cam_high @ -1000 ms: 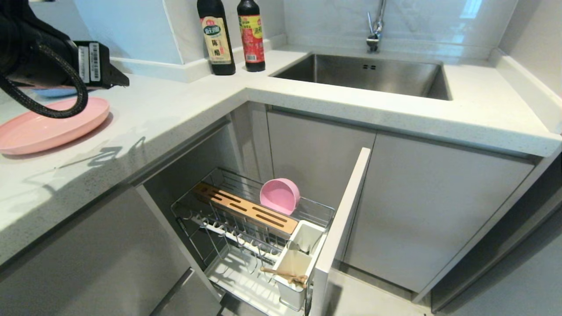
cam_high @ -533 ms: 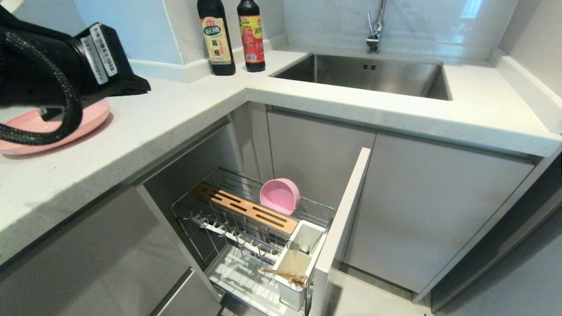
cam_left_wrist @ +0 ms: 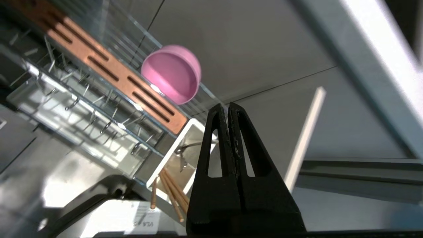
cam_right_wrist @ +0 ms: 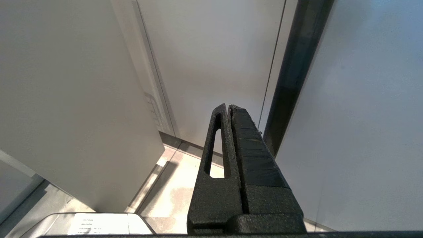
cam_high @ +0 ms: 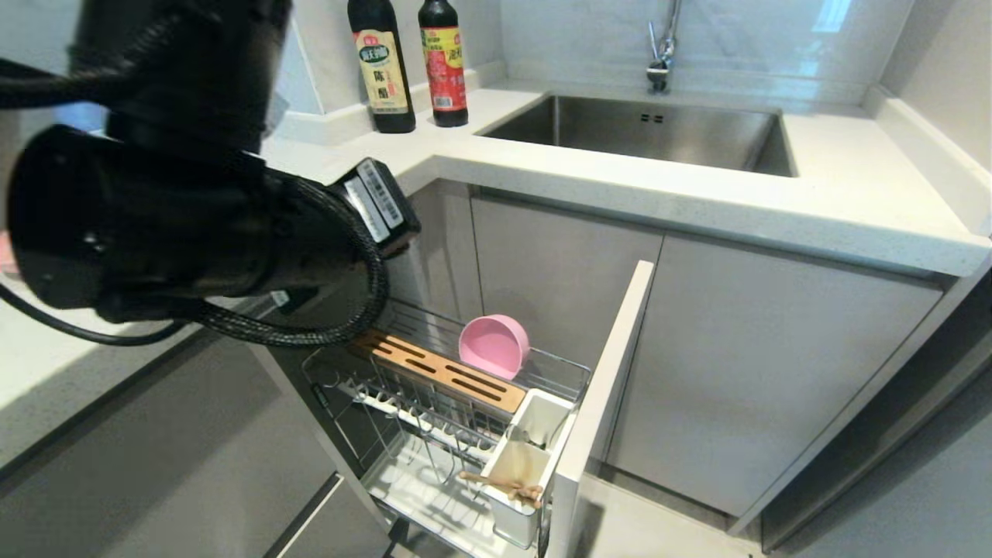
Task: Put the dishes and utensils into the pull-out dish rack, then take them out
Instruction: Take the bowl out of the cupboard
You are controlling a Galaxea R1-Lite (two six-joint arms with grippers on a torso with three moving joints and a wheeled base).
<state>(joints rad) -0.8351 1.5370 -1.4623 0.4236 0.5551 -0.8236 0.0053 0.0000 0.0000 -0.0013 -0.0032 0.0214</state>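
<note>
Hanging over the corner of the white speckled countertop (cam_high: 589, 182), the bulky black left arm (cam_high: 178, 201) fills the upper left of the head view. Its left gripper (cam_left_wrist: 228, 109) is seen best from the left wrist camera: both black fingers are pressed flat together with nothing between them, the tips in open air above the pull-out chrome wire dish rack (cam_high: 434, 387).

The rack stands fully drawn out from the cabinet, its narrow light-grey front panel (cam_high: 604, 403) forming the outer edge. A small matte pink bowl (cam_high: 496, 345) sits tipped on its side at the rack's far rail, just beside the slotted bamboo strip (cam_high: 442, 368). In the white plastic utensil cup (cam_high: 527, 457) next to the front panel, the light wooden chopsticks (cam_high: 504, 487) lean out over the rim, and a thin metal spoon (cam_left_wrist: 185, 150) rests inside. The wire prongs between strip and near rail hold nothing.

Down beside the grey cabinet doors (cam_right_wrist: 205, 66), the right gripper (cam_right_wrist: 228, 110) has its fingers clenched together, empty, above the pale floor (cam_right_wrist: 178, 185).
</note>
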